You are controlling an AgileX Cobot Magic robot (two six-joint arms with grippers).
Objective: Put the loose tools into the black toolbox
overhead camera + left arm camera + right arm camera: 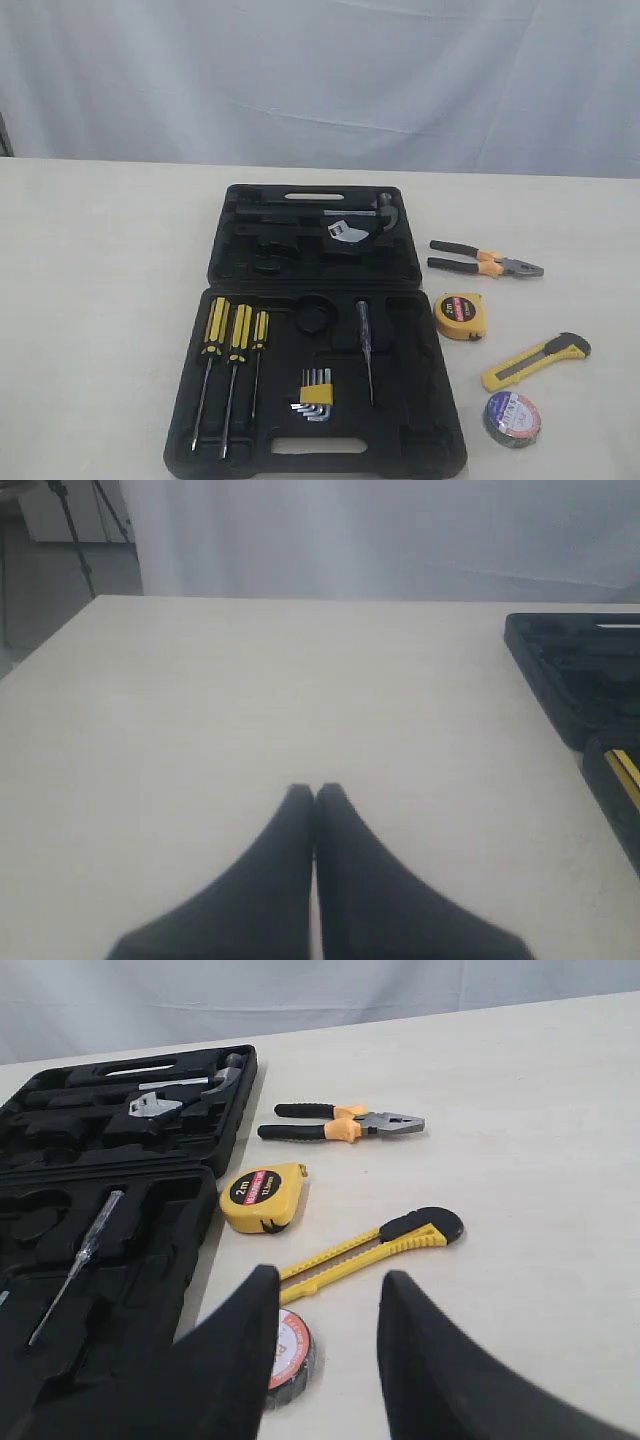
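Note:
The open black toolbox lies mid-table. Right of it lie the black-and-orange pliers, the yellow tape measure, the yellow-and-black utility knife and the black tape roll. My right gripper is open above the table near the knife, one finger partly covering the tape roll. My left gripper is shut and empty over bare table, left of the toolbox. Neither gripper shows in the exterior view.
In the toolbox base sit three yellow-black screwdrivers, a hex key set and a tester screwdriver. The lid holds a wrench and a hammer. A pale curtain hangs behind the table.

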